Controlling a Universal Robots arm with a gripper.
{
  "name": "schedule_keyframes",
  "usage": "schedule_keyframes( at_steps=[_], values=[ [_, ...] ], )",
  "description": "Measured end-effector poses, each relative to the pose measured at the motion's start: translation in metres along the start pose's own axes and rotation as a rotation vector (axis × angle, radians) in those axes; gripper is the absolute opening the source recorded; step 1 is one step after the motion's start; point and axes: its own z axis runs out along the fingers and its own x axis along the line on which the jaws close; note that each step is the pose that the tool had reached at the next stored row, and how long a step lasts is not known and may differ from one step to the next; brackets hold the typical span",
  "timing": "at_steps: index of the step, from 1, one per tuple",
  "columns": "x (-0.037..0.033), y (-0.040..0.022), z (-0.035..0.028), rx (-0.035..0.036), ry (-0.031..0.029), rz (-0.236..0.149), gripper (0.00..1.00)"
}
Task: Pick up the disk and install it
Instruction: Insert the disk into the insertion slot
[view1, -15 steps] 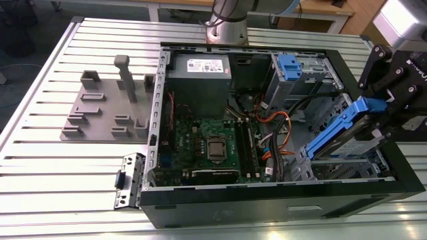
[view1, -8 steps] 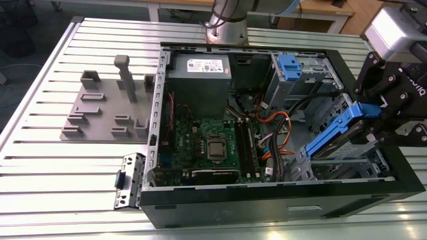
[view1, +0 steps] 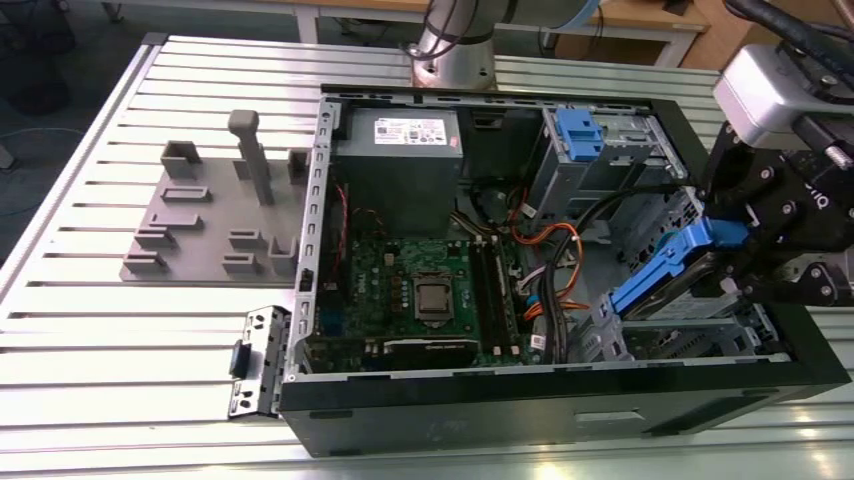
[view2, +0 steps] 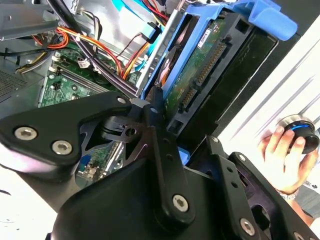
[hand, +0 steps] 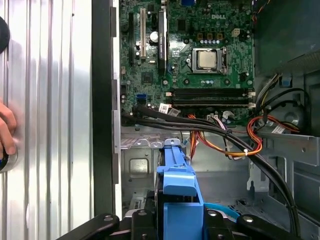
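Observation:
The disk (view1: 663, 283), a silver drive in a blue bracket, stands tilted at the open computer case's (view1: 534, 400) corner on the exterior view's right, its lower end down among the grey drive cage (view1: 681, 338). My gripper (view1: 731, 240) is shut on the bracket's upper end. In the second wrist view the disk's green circuit side (view2: 200, 65) and blue bracket (view2: 260, 15) rise between the black fingers (view2: 156, 107). The first wrist view looks along the blue bracket (hand: 175, 185) held in the gripper (hand: 175, 220), with the case floor beyond it.
Inside the case lie a green motherboard (view1: 427, 290), a grey metal box with a white sticker (view1: 400, 150), orange and black cables (view1: 554, 260) and a blue clip (view1: 581, 128) in the far bay. A grey fixture (view1: 214, 215) stands on the slatted table. A person's hand (view2: 282, 155) rests on a knob.

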Motion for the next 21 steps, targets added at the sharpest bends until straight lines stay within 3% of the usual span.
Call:
schedule_keyframes(
  at_steps=[6, 7, 15, 19, 21],
  values=[
    [0.0, 0.0, 0.0004, 0.0, -0.0001, 0.0, 0.38],
    [0.0, 0.0, 0.0004, 0.0, -0.0001, 0.0, 0.44],
    [0.0, 0.0, 0.0002, 0.0, 0.0006, 0.0, 0.44],
    [-0.0008, 0.0002, -0.016, 0.0, 0.0012, 0.0, 0.44],
    [-0.0008, 0.0003, -0.0176, 0.0, 0.0004, 0.0, 0.44]
  ],
)
